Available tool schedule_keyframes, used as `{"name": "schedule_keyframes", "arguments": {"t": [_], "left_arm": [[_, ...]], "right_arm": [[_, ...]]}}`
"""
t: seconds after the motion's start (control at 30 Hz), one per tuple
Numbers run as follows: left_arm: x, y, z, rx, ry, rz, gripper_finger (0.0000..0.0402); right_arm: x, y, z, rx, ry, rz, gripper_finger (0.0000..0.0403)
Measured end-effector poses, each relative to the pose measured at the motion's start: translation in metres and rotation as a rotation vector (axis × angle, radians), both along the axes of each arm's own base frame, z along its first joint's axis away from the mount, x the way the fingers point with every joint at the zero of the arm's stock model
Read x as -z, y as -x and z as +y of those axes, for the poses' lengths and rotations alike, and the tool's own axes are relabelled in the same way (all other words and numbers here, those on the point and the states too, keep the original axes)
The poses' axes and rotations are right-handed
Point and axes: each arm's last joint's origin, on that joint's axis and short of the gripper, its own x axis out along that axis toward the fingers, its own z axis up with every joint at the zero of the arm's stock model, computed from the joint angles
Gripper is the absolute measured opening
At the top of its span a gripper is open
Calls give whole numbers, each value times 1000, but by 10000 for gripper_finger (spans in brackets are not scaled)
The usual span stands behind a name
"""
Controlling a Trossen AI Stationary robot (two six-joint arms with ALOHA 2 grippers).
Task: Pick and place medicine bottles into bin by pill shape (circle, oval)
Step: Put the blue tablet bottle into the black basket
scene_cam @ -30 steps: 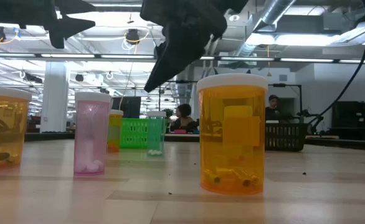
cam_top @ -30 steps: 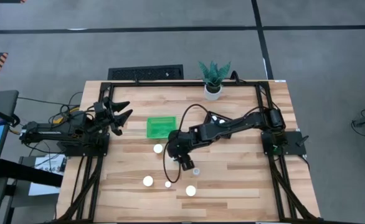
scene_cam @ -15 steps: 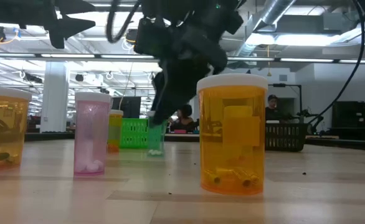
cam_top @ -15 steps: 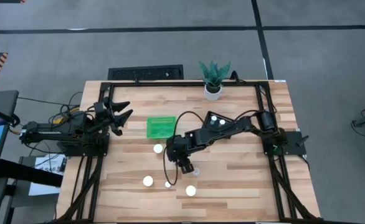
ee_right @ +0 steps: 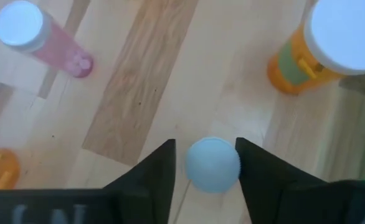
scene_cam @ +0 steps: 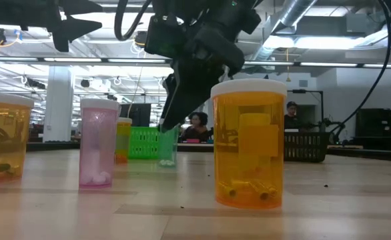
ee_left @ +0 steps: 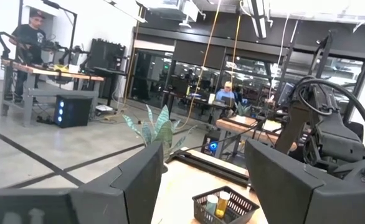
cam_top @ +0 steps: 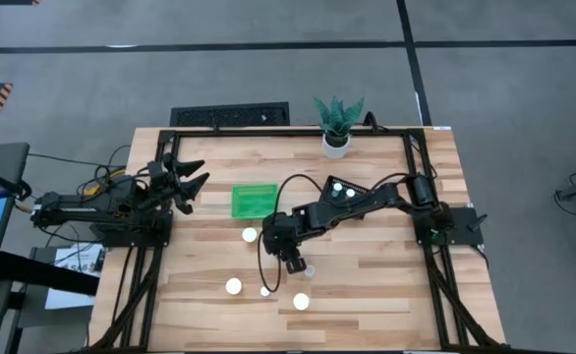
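Observation:
A small pale-capped medicine bottle (ee_right: pixel 212 163) stands upright on the wooden table (cam_top: pixel 386 285), also seen as the small bottle (cam_top: pixel 311 268) near the table's middle. My right gripper (ee_right: pixel 205 165) is slanted down over it, open, with one finger on each side of its cap. In the low view my right gripper (scene_cam: pixel 171 107) hides that bottle's cap, and its greenish body (scene_cam: pixel 167 152) shows below. My left gripper (cam_top: pixel 192 182) waits open at the table's left side, raised off the table. My right gripper comes at the small bottle's cap (ee_right: pixel 198 177) slanting down from the table's far right side. A sliver of table shows between one finger (ee_right: pixel 161 171) and the cap. The other finger (ee_right: pixel 257 168) meets the cap's outline; whether it touches, I cannot tell.
Other bottles stand near: a pink one (ee_right: pixel 42 40), a wide orange one (ee_right: pixel 319 50), and three more (cam_top: pixel 250 235) (cam_top: pixel 233 286) (cam_top: pixel 301 302). A green bin (cam_top: pixel 255 200) sits left of centre. A black bin with two bottles (cam_top: pixel 342 189) lies under the right arm. A potted plant (cam_top: pixel 337 128) stands at the far edge.
My right gripper has sunk toward the small bottle and now stands with its fingers around the cap; for the last half second it has stayed at that height. The bottles have not moved.

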Motion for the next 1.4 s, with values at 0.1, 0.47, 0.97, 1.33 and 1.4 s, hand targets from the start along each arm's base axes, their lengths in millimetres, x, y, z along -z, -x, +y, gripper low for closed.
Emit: {"name": "schedule_keyframes", "arguments": {"t": [0.1,0.47,0.97,1.33,1.4], "left_arm": [[0,0,0,0,0,3,220],[0,0,0,0,0,3,220],[1,0,0,0,0,6,220],[0,0,0,-1,-4,7,220],[1,0,0,-1,-4,8,220]], "right_arm": [[0,0,0,1,1,2,142],[-24,17,-7,10,10,59,125],[-124,135,-74,255,7,64,127],[-75,188,-121,501,10,-67,124],[-69,187,-128,523,10,-39,125]]}}
